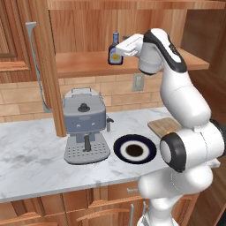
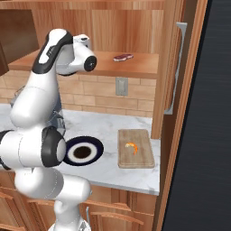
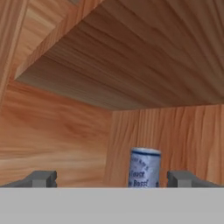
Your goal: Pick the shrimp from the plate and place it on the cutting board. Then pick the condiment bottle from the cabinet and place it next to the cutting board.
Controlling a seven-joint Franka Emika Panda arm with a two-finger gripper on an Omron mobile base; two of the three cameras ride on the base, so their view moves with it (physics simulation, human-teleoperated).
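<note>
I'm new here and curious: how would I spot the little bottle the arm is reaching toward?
Find the reddish wooden cabinet above the marble counter. On its open shelf stands the condiment bottle: dark glass, blue cap, yellow oval label. The shelf's other item, a small red lump, lies flat.

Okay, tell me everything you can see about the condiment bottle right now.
The condiment bottle is small, of dark glass, with a narrow neck, a blue cap and a yellow-and-white oval label. It stands upright on the open shelf of the cabinet, near the front edge. The gripper is level with it, one finger to each side, open and not touching. In the hand view its blue-and-white top rises between the fingertips.
</note>
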